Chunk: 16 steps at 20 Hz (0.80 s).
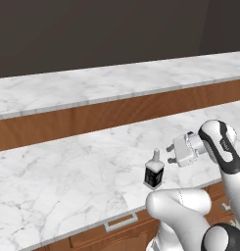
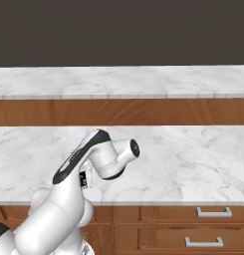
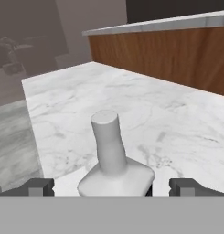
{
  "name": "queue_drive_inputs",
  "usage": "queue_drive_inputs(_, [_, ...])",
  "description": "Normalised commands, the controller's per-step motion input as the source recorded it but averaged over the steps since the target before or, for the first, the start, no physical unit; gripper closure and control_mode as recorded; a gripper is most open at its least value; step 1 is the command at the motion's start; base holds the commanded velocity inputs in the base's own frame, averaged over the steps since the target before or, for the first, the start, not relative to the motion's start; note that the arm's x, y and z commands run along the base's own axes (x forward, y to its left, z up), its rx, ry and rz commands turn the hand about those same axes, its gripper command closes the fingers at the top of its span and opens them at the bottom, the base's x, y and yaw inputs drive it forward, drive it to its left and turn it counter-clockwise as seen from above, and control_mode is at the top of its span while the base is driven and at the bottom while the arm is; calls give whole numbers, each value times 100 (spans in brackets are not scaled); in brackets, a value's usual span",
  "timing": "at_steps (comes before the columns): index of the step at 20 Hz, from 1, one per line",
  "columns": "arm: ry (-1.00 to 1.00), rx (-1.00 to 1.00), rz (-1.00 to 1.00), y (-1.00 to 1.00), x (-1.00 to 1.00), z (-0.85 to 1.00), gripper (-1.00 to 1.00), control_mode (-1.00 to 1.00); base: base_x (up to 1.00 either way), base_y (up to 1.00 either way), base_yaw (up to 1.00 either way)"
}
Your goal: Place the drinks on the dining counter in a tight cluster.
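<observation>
Closing on the small dark square bottle (image 1: 154, 173) is my step now, I judge — it stands upright on the near table (image 1: 62, 171), close to the front edge, with a pale neck and cap. My pincer (image 1: 170, 153) sits just at its two o'clock in the left base view, fingers spread wide, touching nothing. In the hand view the neck rises between my fingertips (image 3: 39, 186). Best to centre on the square body, not the slim neck — then carry it to the dining counter (image 1: 92, 86) behind.
</observation>
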Motion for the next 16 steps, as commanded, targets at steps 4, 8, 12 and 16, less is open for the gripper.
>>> queue_drive_inputs(4, [-4,0,0,0,0,0,-100,-100,0,0,0])
queue_drive_inputs(8, [-4,0,0,0,0,0,-100,-100,0,0,0])
queue_drive_inputs(12, [-3,0,0,0,0,0,-100,-100,0,0,0])
queue_drive_inputs(16, [0,0,0,0,0,0,-100,-100,0,0,0])
